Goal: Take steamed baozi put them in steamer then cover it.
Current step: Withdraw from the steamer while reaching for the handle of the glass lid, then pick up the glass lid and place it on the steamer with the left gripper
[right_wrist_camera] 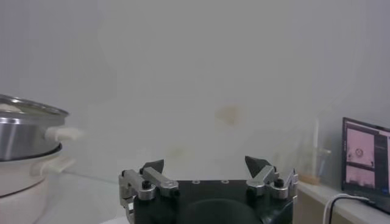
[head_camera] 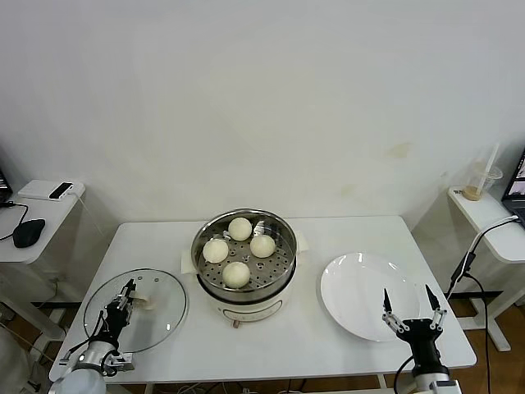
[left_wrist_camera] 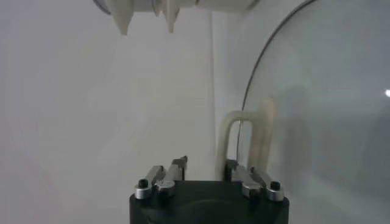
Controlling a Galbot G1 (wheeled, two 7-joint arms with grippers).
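Four cream-white baozi [head_camera: 239, 228] lie on the perforated tray of the steel steamer [head_camera: 201, 242] at the table's middle; the pot's rim also shows in the right wrist view [right_wrist_camera: 24, 131]. The glass cover [head_camera: 160, 320] lies flat at the front left, with its cream handle [head_camera: 146, 301] upright. My left gripper [head_camera: 129, 289] sits over the cover, its jaws half open and closing on the near end of the handle [left_wrist_camera: 244, 131], beside the glass [left_wrist_camera: 323, 109]. At the front right, beside the white plate, my right gripper [head_camera: 406, 297] hangs open and empty, its jaws wide [right_wrist_camera: 207, 163].
A bare white plate [head_camera: 353, 283] lies right of the steamer. A side table on the left carries a mouse [head_camera: 29, 232] and a phone [head_camera: 60, 190]. The right side table holds a plastic cup [head_camera: 481, 180], a screen [right_wrist_camera: 365, 152] and a hanging cable [head_camera: 467, 263].
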